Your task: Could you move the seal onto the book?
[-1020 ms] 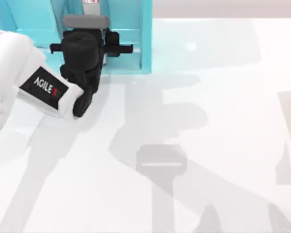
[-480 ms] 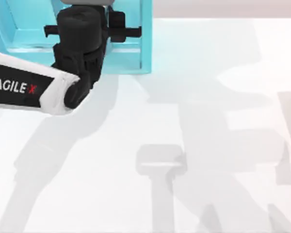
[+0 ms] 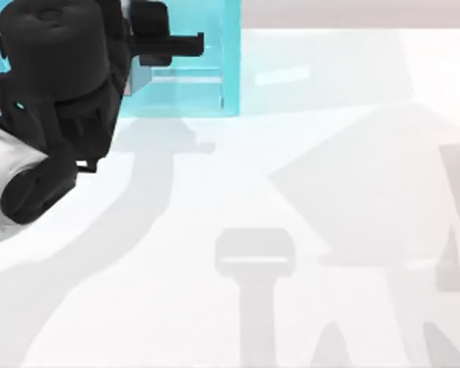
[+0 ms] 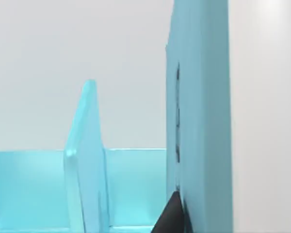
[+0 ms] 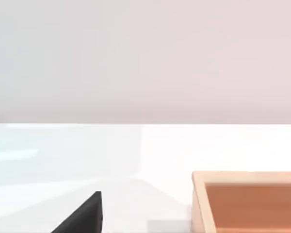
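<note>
The seal is hidden and the book is out of view. My left arm's black wrist looms large at the top view's upper left. Its gripper (image 3: 159, 37) reaches over the front of a teal shelf unit (image 3: 230, 69). In the left wrist view the shelf's side wall (image 4: 203, 121) and a thin divider (image 4: 85, 160) stand close in front of the camera, with one dark fingertip (image 4: 172, 218) against the wall's foot. In the right wrist view a single dark fingertip (image 5: 85, 216) of my right arm hangs over the white table.
An open light-wood box (image 5: 247, 201) sits on the table near my right arm. The shelf unit fills the table's far left corner. Broad arm shadows lie across the white table top (image 3: 307, 230).
My left arm has risen toward the camera and swung left, so its wrist looks much larger. The gripper has moved back over the shelf unit.
</note>
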You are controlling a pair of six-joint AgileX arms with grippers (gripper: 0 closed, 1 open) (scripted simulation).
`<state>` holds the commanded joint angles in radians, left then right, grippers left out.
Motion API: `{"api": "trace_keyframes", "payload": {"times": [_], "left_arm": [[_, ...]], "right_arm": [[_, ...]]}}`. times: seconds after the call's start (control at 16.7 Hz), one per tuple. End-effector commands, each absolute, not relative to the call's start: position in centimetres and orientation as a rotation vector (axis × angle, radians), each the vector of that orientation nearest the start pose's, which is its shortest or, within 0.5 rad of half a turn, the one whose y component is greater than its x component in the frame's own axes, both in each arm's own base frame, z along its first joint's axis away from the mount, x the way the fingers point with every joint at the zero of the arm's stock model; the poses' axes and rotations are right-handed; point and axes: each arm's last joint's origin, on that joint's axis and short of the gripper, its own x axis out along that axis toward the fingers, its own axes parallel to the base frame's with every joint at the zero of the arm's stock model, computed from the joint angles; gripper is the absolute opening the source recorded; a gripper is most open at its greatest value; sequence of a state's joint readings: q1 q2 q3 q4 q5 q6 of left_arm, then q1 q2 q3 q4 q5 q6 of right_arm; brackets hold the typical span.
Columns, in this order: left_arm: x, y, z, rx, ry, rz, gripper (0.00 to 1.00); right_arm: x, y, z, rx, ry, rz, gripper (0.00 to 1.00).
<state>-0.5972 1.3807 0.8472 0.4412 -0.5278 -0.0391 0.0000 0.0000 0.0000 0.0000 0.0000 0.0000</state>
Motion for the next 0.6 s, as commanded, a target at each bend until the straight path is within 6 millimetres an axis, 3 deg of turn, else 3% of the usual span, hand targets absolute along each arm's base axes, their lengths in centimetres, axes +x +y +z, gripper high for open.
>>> {"api": "trace_keyframes", "payload": {"times": [0.18,0.6], "left_arm": [[24.8,-15.6,28.0,0.007,0.100,-0.053,0.00],[24.9,-15.7,27.9,0.003,0.106,-0.049,0.00]], "right_arm": [[10.6,-0.1,16.0,0.000,0.000,0.000,1.00],[10.6,-0.1,16.0,0.000,0.000,0.000,1.00]]}}
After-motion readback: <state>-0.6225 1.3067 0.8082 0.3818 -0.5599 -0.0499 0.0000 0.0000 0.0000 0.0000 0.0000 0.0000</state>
